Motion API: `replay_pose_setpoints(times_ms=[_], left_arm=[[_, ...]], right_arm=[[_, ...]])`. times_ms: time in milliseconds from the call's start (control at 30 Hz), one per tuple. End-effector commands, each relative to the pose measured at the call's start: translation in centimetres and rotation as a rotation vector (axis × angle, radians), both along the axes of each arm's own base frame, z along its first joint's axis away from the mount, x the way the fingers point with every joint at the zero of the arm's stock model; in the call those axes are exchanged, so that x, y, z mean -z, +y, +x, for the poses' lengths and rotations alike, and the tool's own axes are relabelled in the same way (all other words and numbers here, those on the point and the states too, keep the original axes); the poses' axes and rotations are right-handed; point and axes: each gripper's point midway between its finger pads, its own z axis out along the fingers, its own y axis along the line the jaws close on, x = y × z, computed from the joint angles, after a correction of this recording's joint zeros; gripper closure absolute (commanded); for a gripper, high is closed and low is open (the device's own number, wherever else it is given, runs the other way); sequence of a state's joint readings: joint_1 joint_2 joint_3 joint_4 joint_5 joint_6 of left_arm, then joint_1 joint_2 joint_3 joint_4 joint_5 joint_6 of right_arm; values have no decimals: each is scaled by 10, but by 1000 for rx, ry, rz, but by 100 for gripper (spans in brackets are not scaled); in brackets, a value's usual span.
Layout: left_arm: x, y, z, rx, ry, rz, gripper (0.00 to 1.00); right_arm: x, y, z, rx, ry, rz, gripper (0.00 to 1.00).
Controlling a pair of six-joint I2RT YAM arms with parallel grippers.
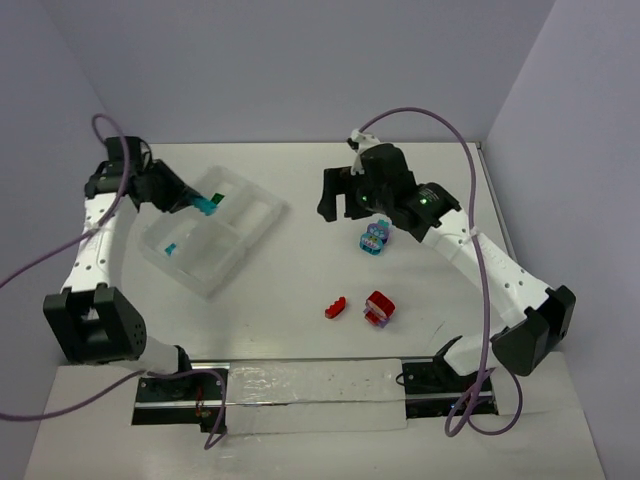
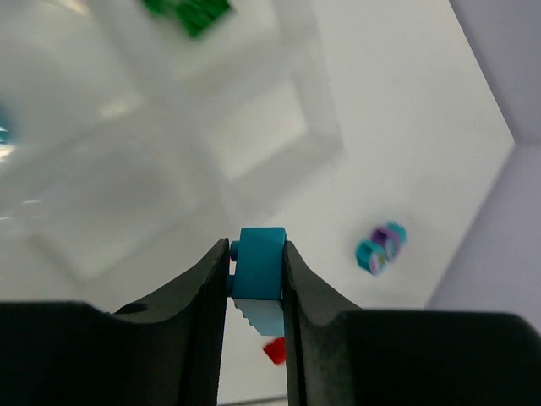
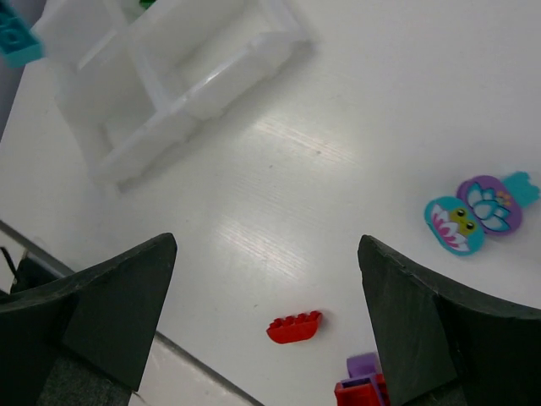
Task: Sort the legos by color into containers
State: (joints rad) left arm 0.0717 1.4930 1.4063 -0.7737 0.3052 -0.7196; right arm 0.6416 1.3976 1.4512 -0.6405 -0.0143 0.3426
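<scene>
I have one small teal plastic brick (image 2: pixel 260 275) pinched in the left gripper (image 2: pixel 257 249), over the white translucent compartment tray (image 1: pixel 240 250). The tray holds one teal brick (image 1: pixel 172 248) and what looks like one green brick (image 1: pixel 218 200). Loose on the table lie one teal-and-purple cluster (image 1: pixel 373 238), one red arched brick (image 1: pixel 335 307) and one red-and-purple cluster (image 1: pixel 379 308). The right gripper (image 3: pixel 268 245) hangs spread wide.

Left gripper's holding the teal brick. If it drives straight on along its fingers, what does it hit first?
Most likely the white tray, in one of the compartments just ahead of the left gripper and its teal brick. Blur leaves the exact compartment and depth unclear.
</scene>
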Motion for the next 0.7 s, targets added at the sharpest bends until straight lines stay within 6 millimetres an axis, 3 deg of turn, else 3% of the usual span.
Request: replay_pose_setpoints(times_ms=[0, 167, 500, 633, 667], left_arm=[[-7, 97, -44, -249, 62, 266, 100], [1, 136, -47, -353, 52, 292, 100], [32, 138, -17, -341, 41, 252, 100], [43, 135, -13, -334, 34, 230, 82], [47, 133, -11, -324, 34, 218, 74]], right_arm=[[15, -33, 15, 110, 20, -25, 5], [23, -39, 20, 127, 36, -16, 5], [30, -38, 19, 125, 57, -15, 5], [31, -37, 19, 122, 63, -12, 5], [33, -36, 20, 121, 69, -12, 5]])
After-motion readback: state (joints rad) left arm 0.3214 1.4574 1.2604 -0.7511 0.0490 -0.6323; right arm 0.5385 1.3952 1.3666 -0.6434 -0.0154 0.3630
